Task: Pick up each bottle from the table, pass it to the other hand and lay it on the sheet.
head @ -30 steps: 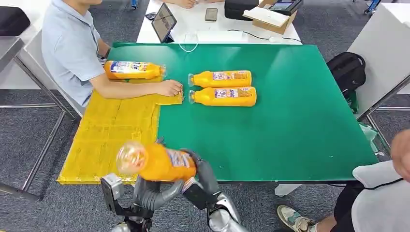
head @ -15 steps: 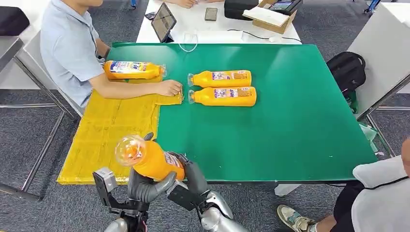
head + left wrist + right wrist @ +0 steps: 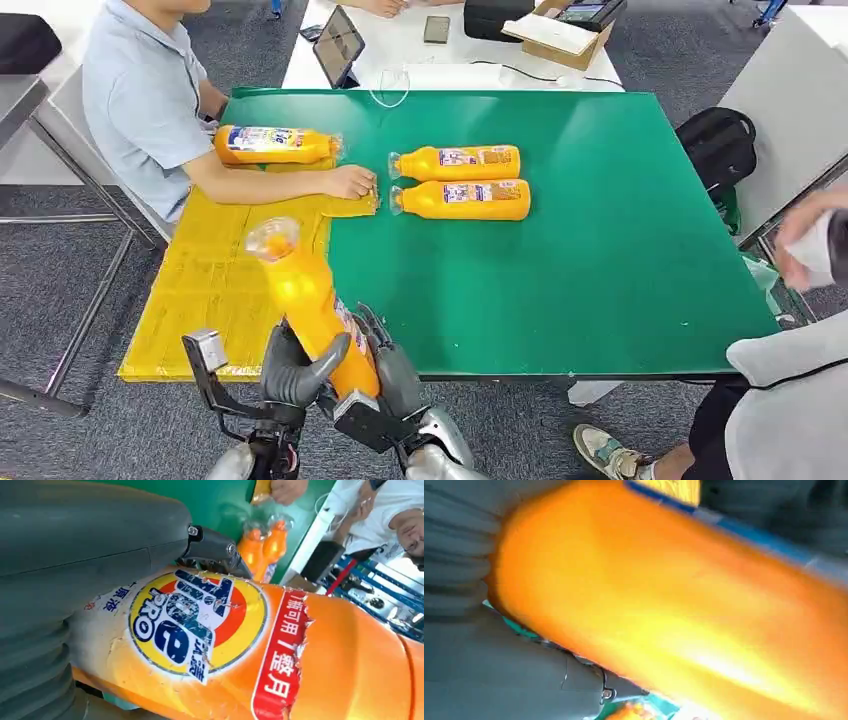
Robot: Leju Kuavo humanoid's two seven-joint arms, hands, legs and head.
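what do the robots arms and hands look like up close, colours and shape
Both arms are silver metal near the body. The left hand and right hand are dark grey, with a ribbed cover, a thick grey thumb and darker fingers. A grey boxy camera mount sits by the left wrist.

On the held bottle (image 3: 260,660) I read a round logo "PRO", "原液" beside it, and "可用 / 整月" on its red band.

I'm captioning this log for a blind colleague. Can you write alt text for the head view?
The robot's left hand grips one orange bottle at the green table's near edge. Three bottles lie on the table, one on the yellow sheet by a seated person.
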